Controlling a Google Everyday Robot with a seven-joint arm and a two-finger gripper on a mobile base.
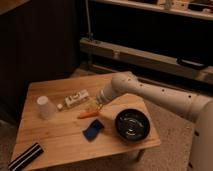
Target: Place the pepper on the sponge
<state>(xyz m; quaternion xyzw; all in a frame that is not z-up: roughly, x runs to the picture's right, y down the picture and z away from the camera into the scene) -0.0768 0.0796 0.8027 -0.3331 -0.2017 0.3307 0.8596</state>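
From the 1 camera view, the white arm (150,95) reached in over the table (60,135) and angled down to the tool (96,106), though I could not tell how far above the wood that was. The pepper (88,114) lay flat on the table directly under the tool's tip, on its nearer side. I could not tell how much space, if any, there was between it and the tool. I also could not tell whether the tool was released or clenched, or whether it had hold of the pepper at all.

The sponge (93,130) lay a little nearer to me than the pepper, just beside it, apparently with a thin strip of table between the 2. So the pepper was on the wood, not on the sponge. Whether the tool had a grip on it stayed unclear from this view, and the short gap to the sponge would mean only a small carry.

The dark bowl (132,124) stood near the tool on the arm's side, close to the sponge. An upturned white cup (44,107) and a white box (76,98) stood on the tool's other side, away from the arm. A striped strip (26,156) lay well apart at the table's near corner.
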